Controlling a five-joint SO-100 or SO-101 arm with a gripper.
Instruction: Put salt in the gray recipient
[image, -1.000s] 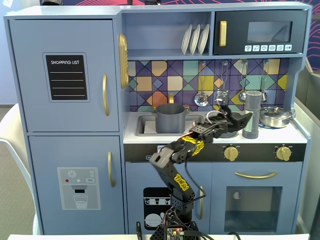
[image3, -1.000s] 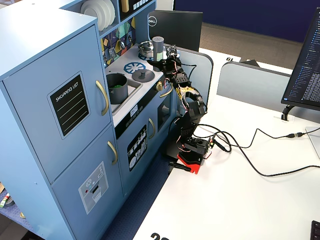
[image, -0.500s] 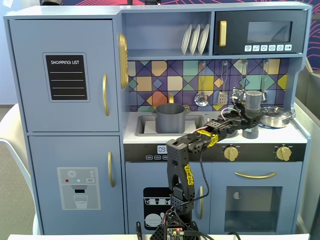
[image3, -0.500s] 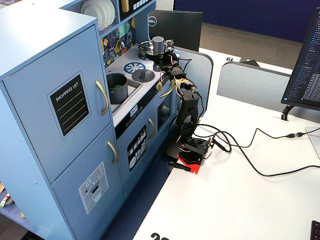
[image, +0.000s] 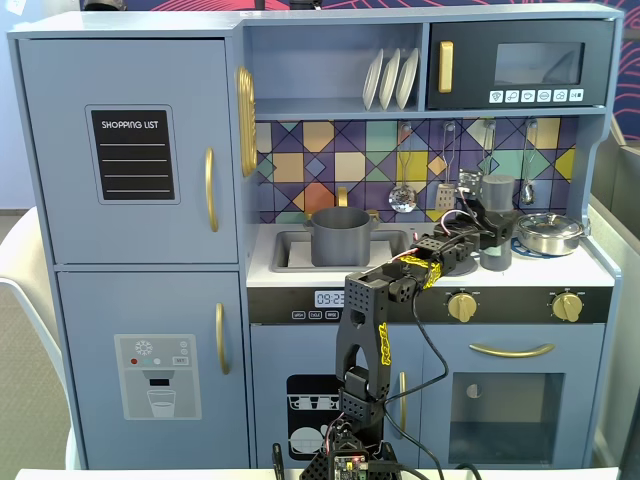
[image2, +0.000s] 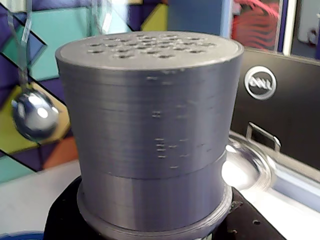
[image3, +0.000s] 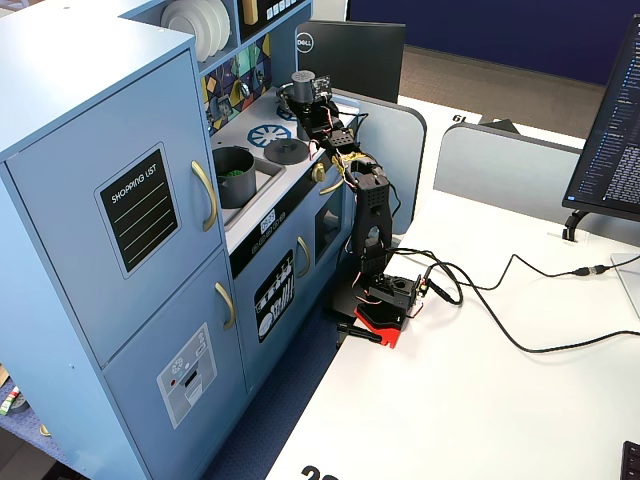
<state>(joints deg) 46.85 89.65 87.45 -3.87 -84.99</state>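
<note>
The salt (image: 497, 220) is one tall gray shaker held upright by the gripper a little above the right part of the toy kitchen counter (image: 560, 270), just left of the single shiny steel pan (image: 549, 232) in a fixed view. In the wrist view the salt (image2: 150, 130) fills the frame, its flat top dotted with small holes, its base ringed by the black gripper body. The gripper (image: 487, 238) is at the shaker's lower half with a finger on either side, holding it. The other fixed view shows the gripper (image3: 312, 108) reaching over the counter edge with the shaker (image3: 303, 86) rising above it.

One gray recipient (image: 341, 237), the straight-sided pot, sits in the sink at the counter's left, well apart from the shaker. From the side angle the pot (image3: 233, 176) holds something green inside. One flat round lid (image3: 286, 150) lies on the hob between pot and shaker.

Three white plates (image: 390, 78) stand on edge on the upper shelf. Two gold knobs (image: 462, 306) show on the oven front, and several utensils (image: 402, 196) hang against the coloured tile backsplash. One black arm (image: 367, 330) rises from its base in front of the cabinet.
</note>
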